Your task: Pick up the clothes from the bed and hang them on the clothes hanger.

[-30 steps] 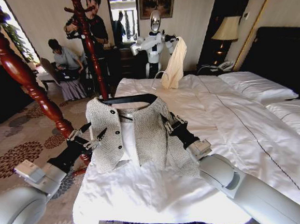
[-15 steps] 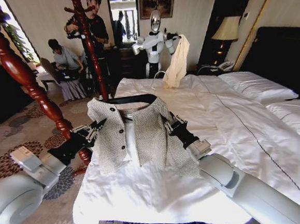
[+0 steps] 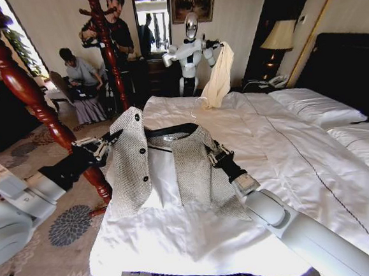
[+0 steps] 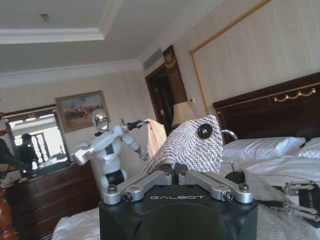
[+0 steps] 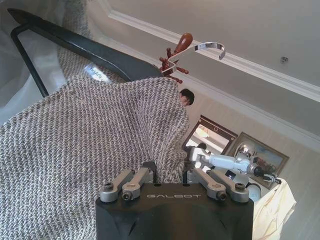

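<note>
Cloth moves: the left gripper [image 3: 102, 146], pinched on the jacket's [image 3: 190, 169] front edge, has pulled that side up and out. The right gripper [image 3: 215, 155] pinches the other side. The jacket sits on the black hanger [image 3: 171, 130] by one shoulder only, above the bed [image 3: 288, 162], not yet ready to hang.

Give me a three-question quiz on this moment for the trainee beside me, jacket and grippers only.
1. True or false: the left gripper is shut on the jacket's buttoned front panel.
2. Multiple choice: the black hanger is A) lying bare on the bed, B) inside only one of the jacket's shoulders, C) hooked on the wooden coat stand.
3. Fill in: the right gripper grips the jacket's other ____ edge.

Key: 1 true; 2 B; 3 front.
</note>
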You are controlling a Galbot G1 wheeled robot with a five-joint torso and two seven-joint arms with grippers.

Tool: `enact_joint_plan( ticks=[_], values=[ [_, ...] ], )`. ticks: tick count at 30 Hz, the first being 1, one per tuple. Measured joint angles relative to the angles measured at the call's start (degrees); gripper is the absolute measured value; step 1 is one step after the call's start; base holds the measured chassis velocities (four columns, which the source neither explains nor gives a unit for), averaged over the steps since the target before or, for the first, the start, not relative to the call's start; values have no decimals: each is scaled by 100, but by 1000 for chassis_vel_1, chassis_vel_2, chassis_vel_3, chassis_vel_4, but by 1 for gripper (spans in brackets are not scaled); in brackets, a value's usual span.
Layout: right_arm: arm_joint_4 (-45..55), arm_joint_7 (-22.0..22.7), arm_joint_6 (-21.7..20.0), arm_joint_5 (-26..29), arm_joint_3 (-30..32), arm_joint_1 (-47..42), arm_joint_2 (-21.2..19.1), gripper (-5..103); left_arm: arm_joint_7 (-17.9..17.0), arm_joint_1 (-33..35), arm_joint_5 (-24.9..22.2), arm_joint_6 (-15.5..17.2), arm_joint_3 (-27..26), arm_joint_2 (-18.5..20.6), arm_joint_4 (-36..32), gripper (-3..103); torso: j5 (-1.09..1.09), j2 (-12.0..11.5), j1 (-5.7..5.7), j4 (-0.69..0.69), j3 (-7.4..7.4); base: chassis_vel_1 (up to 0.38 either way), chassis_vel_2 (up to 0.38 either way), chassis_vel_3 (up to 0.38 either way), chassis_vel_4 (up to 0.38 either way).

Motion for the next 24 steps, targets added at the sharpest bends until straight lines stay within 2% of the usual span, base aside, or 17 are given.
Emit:
enact_joint_plan(
  ticks=[2, 3, 6, 8, 10, 12, 13, 17, 24],
  values=[
    [-20, -37, 16, -91, -76, 2, 30, 24, 70, -158, -346, -61, 64, 384, 13, 1, 0, 0, 0, 0, 0, 0, 0, 0, 0],
    [-20, -37, 16, -91, -76, 2, 30, 24, 70, -158, -346, -61, 64, 384, 13, 1, 0, 0, 0, 0, 0, 0, 0, 0, 0],
    [-31, -64, 17, -124, -166, 58, 84, 24, 353, -404, -556, -109, 289, 869, 293, 1, 1, 0, 0, -2, 0, 0, 0, 0, 0],
    [-32, -73, 10, -140, -205, 66, 117, 24, 587, -477, -551, -111, 376, 1222, 545, 1, -1, 0, 1, 0, 0, 0, 0, 0, 0],
    [-32, -74, 6, -150, -205, 57, 121, 24, 658, -484, -539, -111, 381, 1349, 606, 1, -1, 0, 0, 1, 0, 0, 0, 0, 0],
    [-32, -100, 0, -222, -154, -2, 112, 24, 930, -491, -544, -111, 330, 1748, 724, 1, 0, 0, 0, 0, 0, 0, 0, 0, 0],
    [-32, -100, 0, -222, -154, -2, 112, 24, 930, -491, -544, -111, 330, 1748, 724, 1, 0, 0, 0, 0, 0, 0, 0, 0, 0],
    [-30, -125, 0, -304, -63, -75, 87, 24, 1322, -593, -617, -155, 201, 2273, 885, 1, 1, 0, 0, -1, 0, 0, 0, 0, 0],
    [30, -131, 7, -375, -10, -134, 97, 24, 1586, -634, -715, -193, 137, 2620, 863, 1, 1, 0, 0, 0, 0, 0, 0, 0, 0]
  ],
)
